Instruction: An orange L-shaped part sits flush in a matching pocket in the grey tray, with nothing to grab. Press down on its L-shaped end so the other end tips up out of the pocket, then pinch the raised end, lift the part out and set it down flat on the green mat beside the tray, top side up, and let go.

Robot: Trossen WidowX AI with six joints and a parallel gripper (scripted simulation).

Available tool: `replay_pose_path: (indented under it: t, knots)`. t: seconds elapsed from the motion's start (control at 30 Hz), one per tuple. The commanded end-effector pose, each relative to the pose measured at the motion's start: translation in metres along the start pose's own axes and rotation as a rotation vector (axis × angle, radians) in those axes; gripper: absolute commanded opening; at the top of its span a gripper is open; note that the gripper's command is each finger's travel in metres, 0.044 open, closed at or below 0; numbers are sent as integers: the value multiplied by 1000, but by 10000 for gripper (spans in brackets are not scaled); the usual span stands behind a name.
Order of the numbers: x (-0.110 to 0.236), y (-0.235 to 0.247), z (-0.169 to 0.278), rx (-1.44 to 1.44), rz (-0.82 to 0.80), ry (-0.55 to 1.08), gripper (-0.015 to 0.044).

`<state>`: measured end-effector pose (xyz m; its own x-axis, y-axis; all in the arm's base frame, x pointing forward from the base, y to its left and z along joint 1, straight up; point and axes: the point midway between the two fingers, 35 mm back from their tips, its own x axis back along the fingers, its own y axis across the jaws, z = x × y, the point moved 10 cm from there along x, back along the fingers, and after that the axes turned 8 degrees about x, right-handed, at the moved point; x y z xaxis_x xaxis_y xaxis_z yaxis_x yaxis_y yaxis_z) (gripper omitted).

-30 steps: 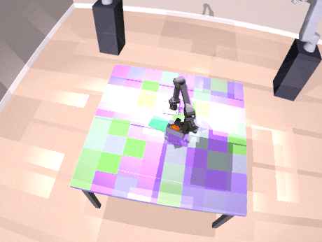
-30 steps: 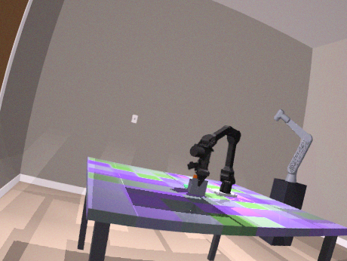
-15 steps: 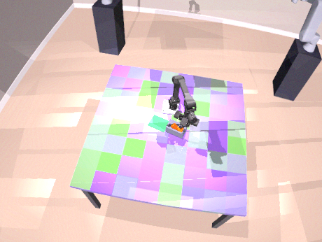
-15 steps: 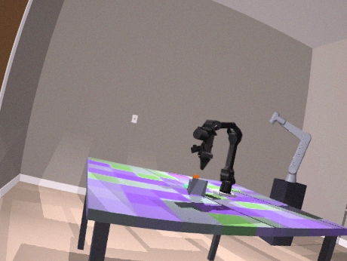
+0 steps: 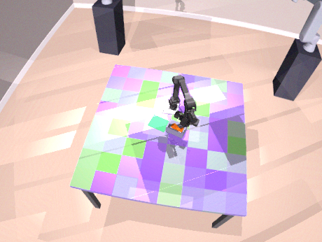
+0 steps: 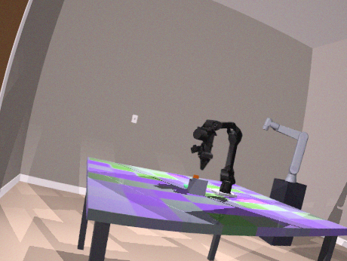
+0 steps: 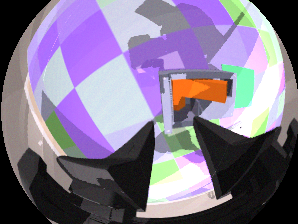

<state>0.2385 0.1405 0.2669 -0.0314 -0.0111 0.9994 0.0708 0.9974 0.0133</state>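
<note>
The orange L-shaped part (image 5: 177, 128) (image 6: 195, 176) (image 7: 200, 91) sits in the pocket of the grey tray (image 5: 171, 132) (image 6: 198, 186) (image 7: 166, 99) near the middle of the table. In the exterior view a bit of orange stands just above the tray's top edge. The green mat (image 5: 158, 124) (image 7: 246, 88) lies flat right beside the tray. My gripper (image 5: 181, 122) (image 6: 204, 166) (image 7: 173, 123) hangs a short way above the tray, pointing down. Its fingers stand partly apart with only table and tray showing between them.
The checkered purple-and-green table (image 5: 115, 164) (image 6: 132, 196) carries only the tray, the mat and my arm's base (image 6: 226, 187). Two dark pedestals (image 5: 109, 28) (image 5: 297, 70) stand on the floor beyond the table, each bearing a grey arm (image 6: 298, 151).
</note>
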Motion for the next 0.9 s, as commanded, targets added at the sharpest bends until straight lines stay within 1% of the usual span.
replay_pose_path:
  t: [0.0,0.23,0.37,0.87]
  knots:
    - [0,0,0,0,0,0,180]
    - [0,0,0,0,0,0,180]
    - [0,-7,-1,132,1,0,280]
    - [3,-69,-2,1365,6,12,280]
